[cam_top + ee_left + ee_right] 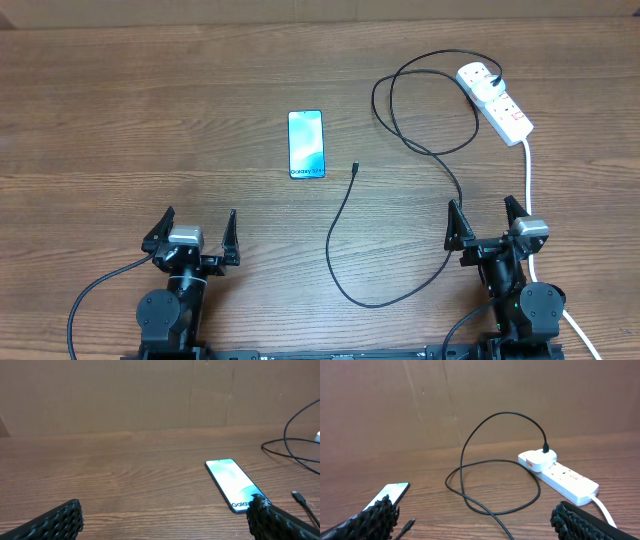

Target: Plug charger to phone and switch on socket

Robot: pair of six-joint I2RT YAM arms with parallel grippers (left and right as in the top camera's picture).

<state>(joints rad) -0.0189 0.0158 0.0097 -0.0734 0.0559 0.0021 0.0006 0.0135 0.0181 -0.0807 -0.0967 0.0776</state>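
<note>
While both arms sit at the near edge, the left gripper [198, 222] and right gripper [482, 210] stand spread, holding nothing. The phone [305, 145] lies screen-up at centre. The charger [330, 248] tip lies just right of it, apart. The socket [497, 102] sits far right.

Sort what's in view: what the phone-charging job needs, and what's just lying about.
Needed: phone, charger, socket, left gripper, right gripper, both open.
Not part of it: table, cardboard backdrop.
</note>
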